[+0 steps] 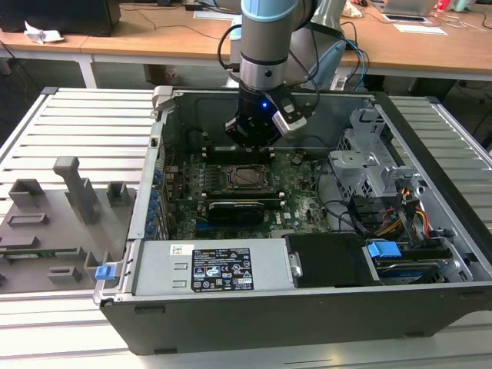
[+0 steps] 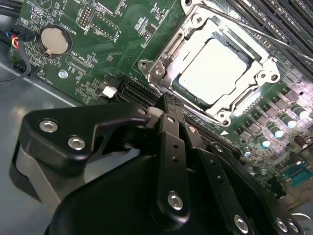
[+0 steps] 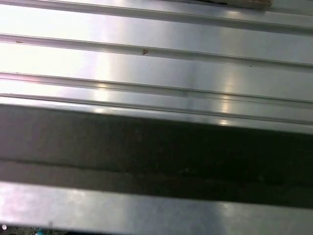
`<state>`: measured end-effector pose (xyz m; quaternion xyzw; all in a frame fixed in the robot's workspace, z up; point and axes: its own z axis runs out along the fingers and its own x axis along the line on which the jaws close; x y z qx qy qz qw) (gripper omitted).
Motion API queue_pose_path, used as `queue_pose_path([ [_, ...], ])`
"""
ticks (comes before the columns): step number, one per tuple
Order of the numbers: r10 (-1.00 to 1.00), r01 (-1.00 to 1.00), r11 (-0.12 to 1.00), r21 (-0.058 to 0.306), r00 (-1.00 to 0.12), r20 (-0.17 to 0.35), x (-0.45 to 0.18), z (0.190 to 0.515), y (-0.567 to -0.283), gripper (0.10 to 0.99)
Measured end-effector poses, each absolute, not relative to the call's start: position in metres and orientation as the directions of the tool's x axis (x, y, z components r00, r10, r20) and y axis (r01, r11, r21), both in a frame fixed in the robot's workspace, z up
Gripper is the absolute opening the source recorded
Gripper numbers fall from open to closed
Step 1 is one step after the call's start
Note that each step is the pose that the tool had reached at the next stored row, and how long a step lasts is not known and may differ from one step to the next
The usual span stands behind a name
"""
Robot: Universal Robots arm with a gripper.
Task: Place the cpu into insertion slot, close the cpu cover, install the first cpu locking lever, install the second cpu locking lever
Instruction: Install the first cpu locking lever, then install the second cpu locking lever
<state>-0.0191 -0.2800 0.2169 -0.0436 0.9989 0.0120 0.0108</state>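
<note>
Seated in its square socket, the flat silvery-grey square cpu (image 2: pixel 215 68) lies with its metal top facing up, and the thin silver metal cpu cover (image 2: pixel 182 38) is folded down around it, the chip showing through the frame's large central cut-out. The insertion slot (image 1: pixel 247 176) sits near the middle of the green motherboard (image 2: pixel 105 34), inside the open dark computer case (image 1: pixel 254 323). In the second wrist view a thin silver locking lever (image 2: pixel 254 33) runs along the far edge of the socket, next to the long dark memory slots (image 2: pixel 281 19); whether it is latched I cannot tell. A round silver coin battery (image 2: pixel 54 40) sits on the board well apart from the socket.

My black gripper (image 2: pixel 166 104) hangs just beside the socket's near edge, its fingers drawn together to a narrow tip with nothing between them. In the exterior view my arm comes down into the case just behind the socket. The case rests on a ribbed silver metal tabletop (image 1: pixel 84 123), and grey plastic fixtures (image 1: pixel 73 188) stand on it towards the exterior view's left.
</note>
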Motion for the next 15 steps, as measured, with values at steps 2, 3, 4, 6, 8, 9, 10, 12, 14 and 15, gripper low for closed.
queue_pose_path([
  [2,-0.087,-0.087,0.996,0.023,-0.996,-0.023,-0.0190,0.2168,-0.2808,0.106],
  [3,-0.087,-0.087,0.996,0.023,-0.996,-0.023,-0.0190,0.2168,-0.2811,0.106],
  [4,-0.087,-0.087,0.996,0.023,-0.996,-0.023,-0.0191,0.2168,-0.2813,0.106],
  [6,-0.087,-0.087,0.996,0.023,-0.996,-0.023,-0.0190,0.2168,-0.2818,0.106],
  [8,-0.087,-0.087,0.996,0.023,-0.996,-0.023,-0.0190,0.2168,-0.2821,0.106],
  [9,-0.087,-0.087,0.996,0.023,-0.996,-0.023,-0.0190,0.2168,-0.2823,0.106],
  [10,-0.087,-0.087,0.996,0.023,-0.996,-0.023,-0.0190,0.2168,-0.2825,0.106],
  [12,-0.087,-0.087,0.996,0.023,-0.996,-0.023,-0.0190,0.2168,-0.2831,0.106],
  [14,-0.087,-0.087,0.996,0.023,-0.996,-0.023,-0.0191,0.2168,-0.2838,0.106],
  [15,-0.087,-0.087,0.996,0.023,-0.996,-0.023,-0.0191,0.2168,-0.2839,0.106],
])
